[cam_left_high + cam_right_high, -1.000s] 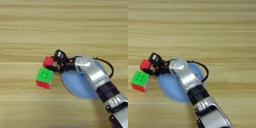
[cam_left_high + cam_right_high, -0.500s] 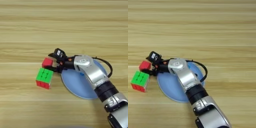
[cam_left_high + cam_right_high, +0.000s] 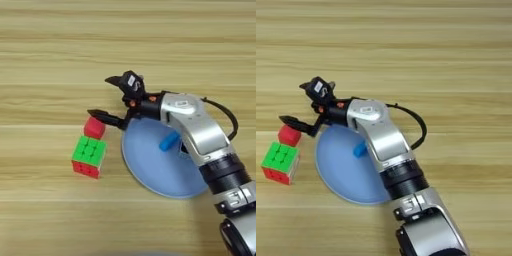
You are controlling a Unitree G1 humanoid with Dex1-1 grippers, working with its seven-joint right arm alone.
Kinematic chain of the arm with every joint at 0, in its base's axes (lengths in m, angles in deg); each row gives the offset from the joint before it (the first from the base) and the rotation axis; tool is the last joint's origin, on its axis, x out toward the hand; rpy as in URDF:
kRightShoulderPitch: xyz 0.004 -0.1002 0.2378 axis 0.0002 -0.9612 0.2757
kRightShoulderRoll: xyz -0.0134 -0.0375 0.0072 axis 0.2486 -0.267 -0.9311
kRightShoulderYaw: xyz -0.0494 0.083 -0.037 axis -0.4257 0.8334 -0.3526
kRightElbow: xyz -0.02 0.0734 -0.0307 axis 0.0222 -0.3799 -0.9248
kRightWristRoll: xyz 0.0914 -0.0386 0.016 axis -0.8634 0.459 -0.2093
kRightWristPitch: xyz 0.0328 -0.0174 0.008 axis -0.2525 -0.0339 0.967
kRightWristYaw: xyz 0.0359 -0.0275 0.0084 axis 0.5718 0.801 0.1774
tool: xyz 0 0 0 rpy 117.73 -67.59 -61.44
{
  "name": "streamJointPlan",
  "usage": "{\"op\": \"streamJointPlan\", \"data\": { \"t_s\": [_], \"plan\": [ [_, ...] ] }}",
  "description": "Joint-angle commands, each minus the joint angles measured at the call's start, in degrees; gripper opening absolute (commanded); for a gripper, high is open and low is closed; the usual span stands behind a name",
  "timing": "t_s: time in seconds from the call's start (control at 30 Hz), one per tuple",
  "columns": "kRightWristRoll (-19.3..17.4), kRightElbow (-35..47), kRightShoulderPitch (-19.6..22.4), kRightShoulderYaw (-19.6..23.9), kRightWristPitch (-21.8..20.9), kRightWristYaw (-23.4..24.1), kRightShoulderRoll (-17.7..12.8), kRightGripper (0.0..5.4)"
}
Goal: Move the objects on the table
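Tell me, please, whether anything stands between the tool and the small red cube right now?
Nothing visible does. The open tool sits just right of the red cube, its lower finger tip just above the cube's top edge. The green-topped puzzle cube lies on the cube's near side, toward the camera.

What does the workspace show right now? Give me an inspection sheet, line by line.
Surface: light wooden table with horizontal plank grain.
Job's things: small red cube on the wood, against the upper edge of a puzzle cube; light-blue plate to its right; bright-blue bar lying on the plate. White cube: nothing seen.
Clutter: puzzle cube with green top and red side, left of the plate.
Grippers: right gripper open, fingers spread wide, lower fingertip just above the red cube, holding nothing.
Cables: black cable looping off the silver forearm.
Surroundings: nothing seen beyond the table.
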Motion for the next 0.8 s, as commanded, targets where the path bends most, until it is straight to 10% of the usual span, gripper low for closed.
{"op": "streamJointPlan", "data": {
  "t_s": [0.03,0.8],
  "plan": [
    [-3.13,4.47,4.34,4.58,0.25,-0.20,-3.67,5.38],
    [-3.90,-3.36,-2.58,12.31,-6.75,-7.64,-20.82,5.38]
  ]
}}
